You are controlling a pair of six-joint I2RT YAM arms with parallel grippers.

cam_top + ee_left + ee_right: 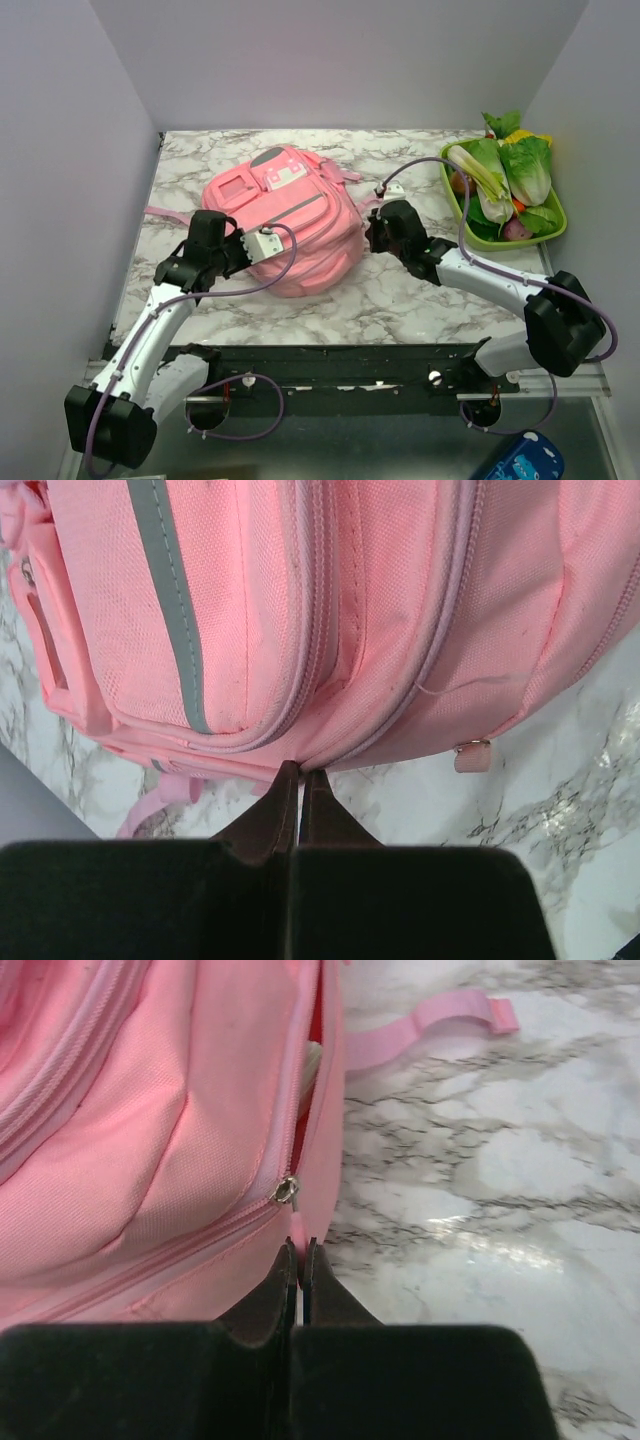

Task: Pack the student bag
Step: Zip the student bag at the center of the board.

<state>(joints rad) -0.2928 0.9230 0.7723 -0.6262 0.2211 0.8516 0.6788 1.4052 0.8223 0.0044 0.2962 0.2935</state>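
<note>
**A:** Left tool point(300, 773), jaws together, meets the near edge of the large soft pink fabric backpack point(290, 215), which lies flat mid-left on the marble surface point(400, 300).

**B:** Right tool point(300, 1248), likewise pressed together, sits just beside the small metal zip slider point(287, 1190) on a part-open zip. Best to brace on the left and draw the slider along the zip line, not upward.

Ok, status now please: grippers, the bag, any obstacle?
Both shut: left gripper, right gripper, tips at student bag. Its zipper partly open by right gripper. Nothing blocking.
</note>
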